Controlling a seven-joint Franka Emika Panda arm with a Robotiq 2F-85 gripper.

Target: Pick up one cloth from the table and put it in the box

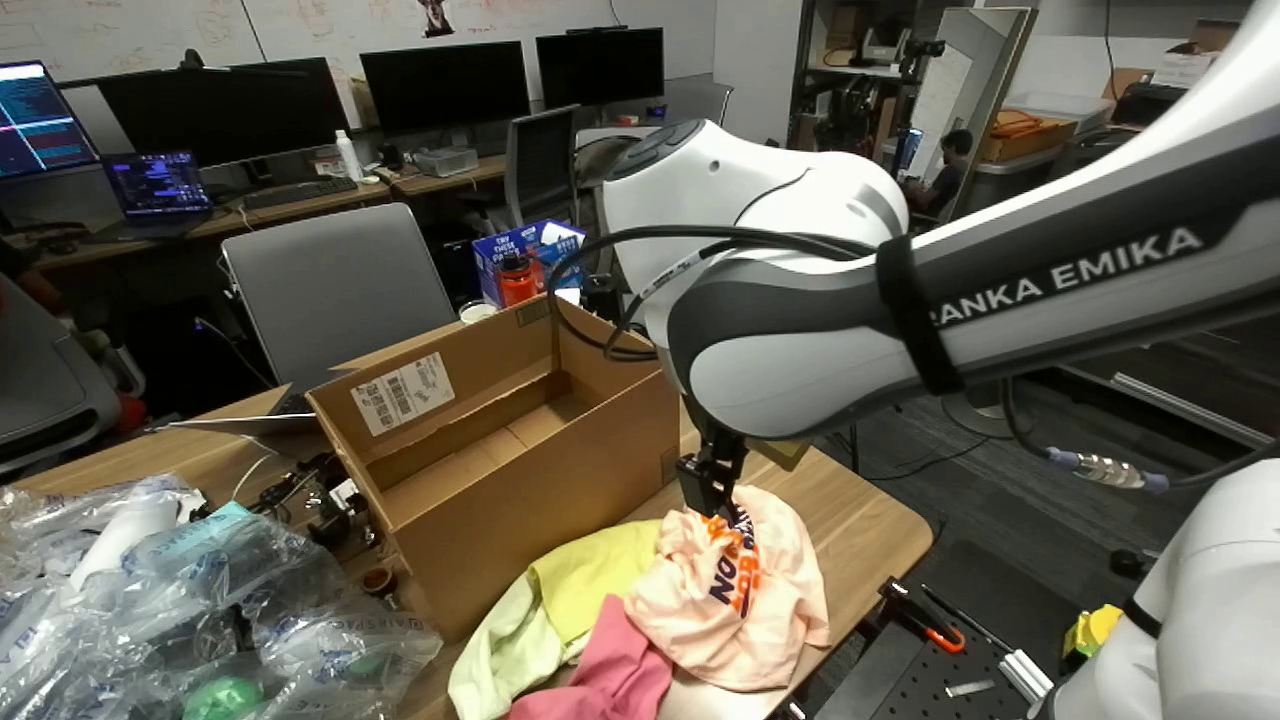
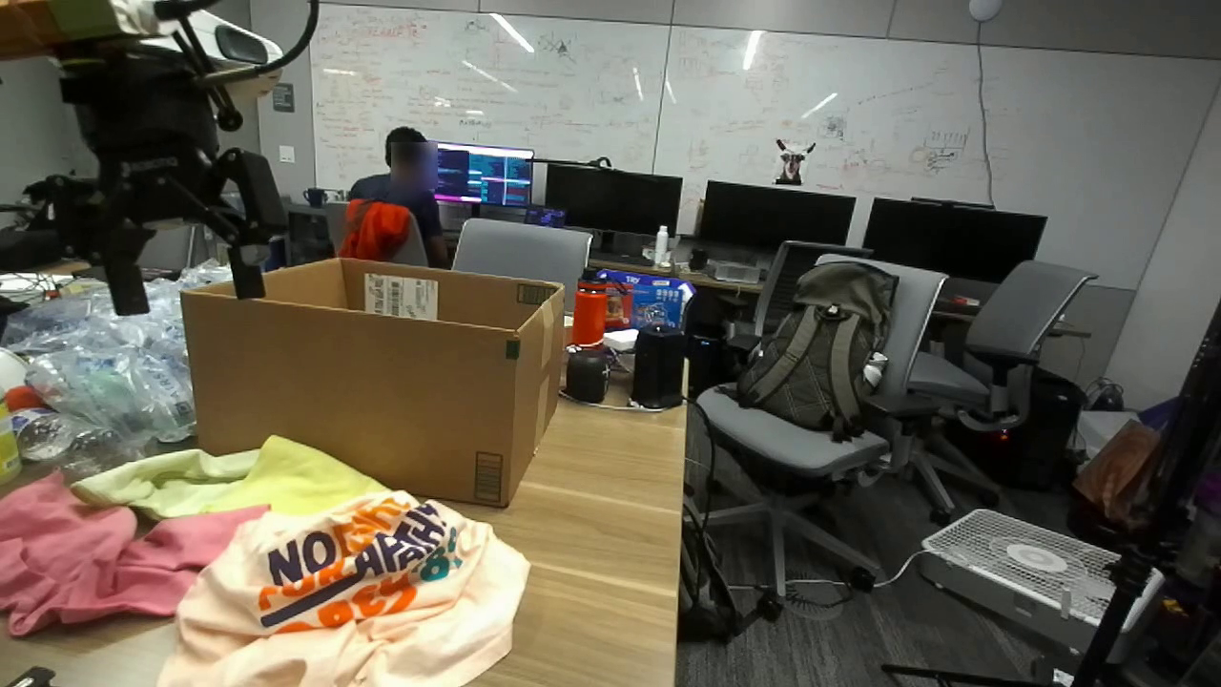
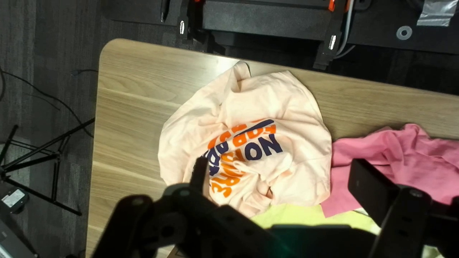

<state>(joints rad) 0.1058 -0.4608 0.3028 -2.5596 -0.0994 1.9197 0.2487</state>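
Gripper [image 2: 191, 301] jaws wide apart, free air between the fingers [image 3: 369, 186]. Wrist view, below them is low soft stuff: peach cloth [image 3: 247, 136] ahead of the gap, pink cloth [image 3: 398, 154] toward the finger on that view's right, yellow-green cloth [image 3: 301, 215] under the gap. Table [image 3: 125, 107] wood shows left of both fingers, room to pass. Ahead, past the table edge: black frame [image 3: 265, 19]. Main obstacle, left of the fingers in an exterior view: box [image 1: 545, 510], tall walls, top open; can't tell if fingertips clear its rim. Plastic packaging [image 1: 200, 570] heaped farther left.
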